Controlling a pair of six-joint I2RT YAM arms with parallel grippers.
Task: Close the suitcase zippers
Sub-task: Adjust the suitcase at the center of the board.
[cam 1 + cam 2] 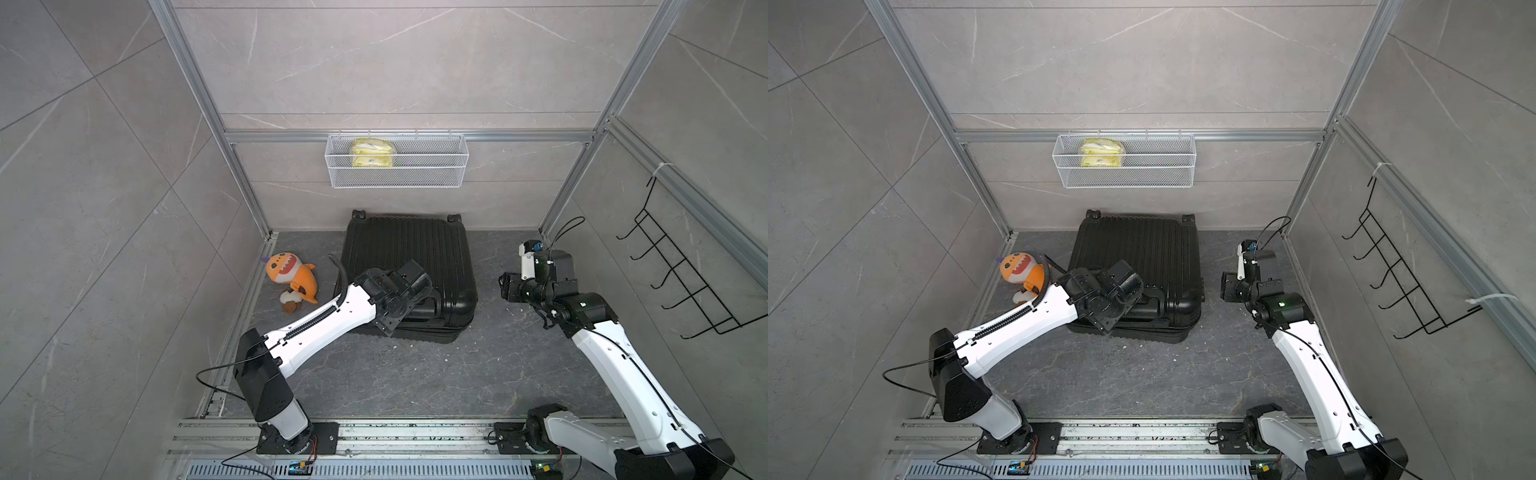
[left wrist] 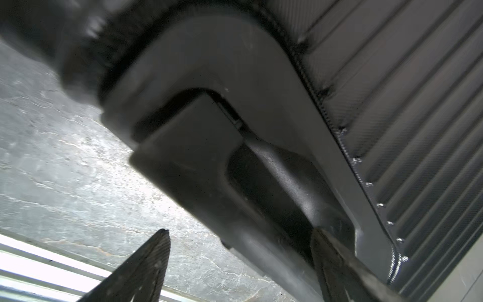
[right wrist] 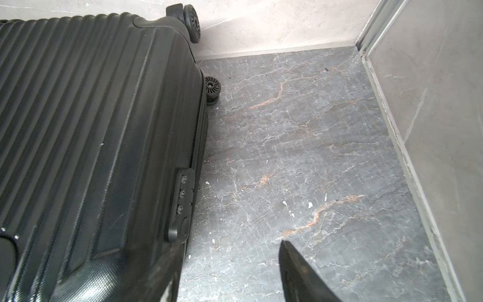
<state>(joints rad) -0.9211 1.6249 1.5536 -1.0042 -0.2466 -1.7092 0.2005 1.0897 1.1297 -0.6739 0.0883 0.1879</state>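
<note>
Small black ribbed hard-shell suitcase [image 1: 409, 245] lies flat on the dark grey marble floor [image 1: 415, 374], wheels toward the back wall, shell halves together. Left gripper [image 2: 241, 235] sits over the near left corner at the moulded handle [image 2: 274, 167]. Its jaws are spread wide, one fingertip [image 2: 322, 236] at the handle recess, the other over the floor, nothing clamped. Right gripper [image 3: 230, 261] hovers just right of the case, jaws parted and empty, one finger overlapping the case edge near the combination lock [image 3: 183, 193]. Black zipper track [image 3: 201, 130] runs along the right side seam; pull tabs can't be made out. Orange shark plush toy [image 1: 291, 272] lies left of the case.
</note>
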